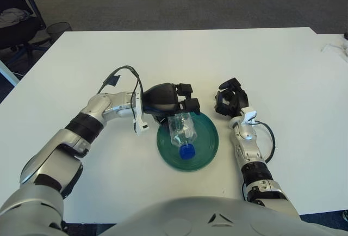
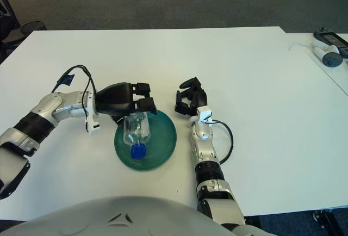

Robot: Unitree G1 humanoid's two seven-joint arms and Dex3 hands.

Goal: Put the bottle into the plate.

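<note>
A clear plastic bottle [image 1: 182, 131] lies on its side in the green plate [image 1: 209, 146], its blue cap [image 1: 186, 151] pointing toward me. My left hand [image 1: 182, 101] hovers at the plate's far left rim, over the bottle's base end. Its fingers are spread and no longer wrap the bottle, though its palm hides the very end of the base. My right hand [image 1: 228, 100] shows just to the right of the plate, idle, with its fingers relaxed and holding nothing.
The white table [image 1: 283, 67] stretches wide on all sides of the plate. Controllers and a cable [image 2: 326, 48] lie at its far right edge. An office chair [image 1: 13, 18] and a bin [image 1: 57, 29] stand off the table's far left corner.
</note>
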